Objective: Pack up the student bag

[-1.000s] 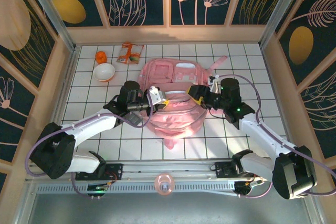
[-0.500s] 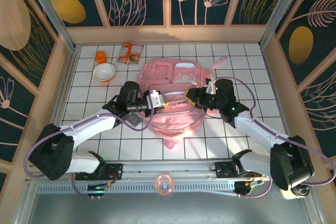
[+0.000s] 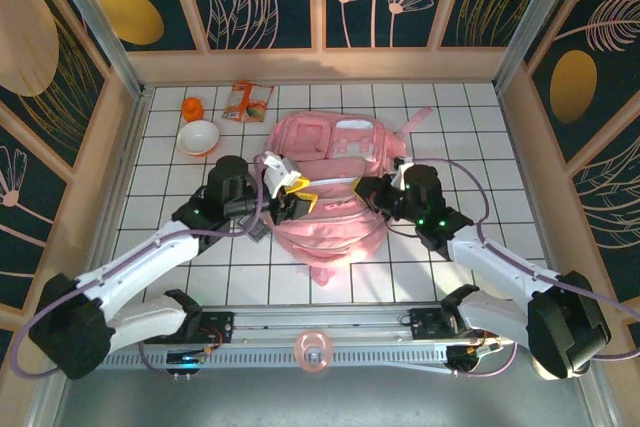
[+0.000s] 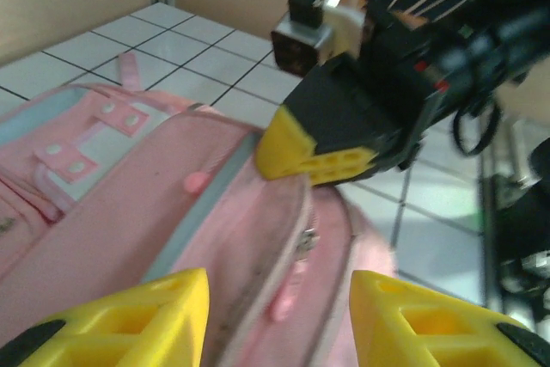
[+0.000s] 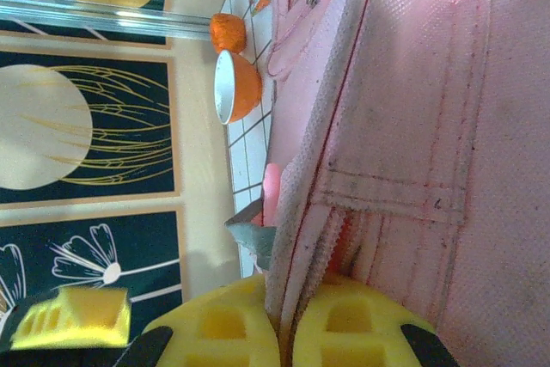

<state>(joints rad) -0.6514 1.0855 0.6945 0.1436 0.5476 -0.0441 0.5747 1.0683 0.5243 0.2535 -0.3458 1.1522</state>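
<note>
Fabric, soft and pink, makes up the student bag (image 3: 335, 137), which is laid flat at the middle of the white tiled table (image 3: 480, 127). It is judged to be light but limp: it can be expected to sag and fold wherever it is lifted, so the mouth is unlikely to be kept open by a single hold. The zip rim, stiffened by its stitching, is judged the best place to be gripped, with one hold on each side so that the opening can be spread.

At the bag's three o'clock side a fold of that rim is pinched between the closed yellow fingers of the right gripper (image 5: 292, 328). At the nine o'clock side the left gripper (image 4: 279, 315) is held just above the rim, its fingers apart and nothing caught between them.

Well apart from the bag, toward ten and eleven o'clock, an orange-and-white bowl (image 3: 198, 137), a small orange object (image 3: 192, 107) and a snack packet (image 3: 248, 102) are set out.
</note>
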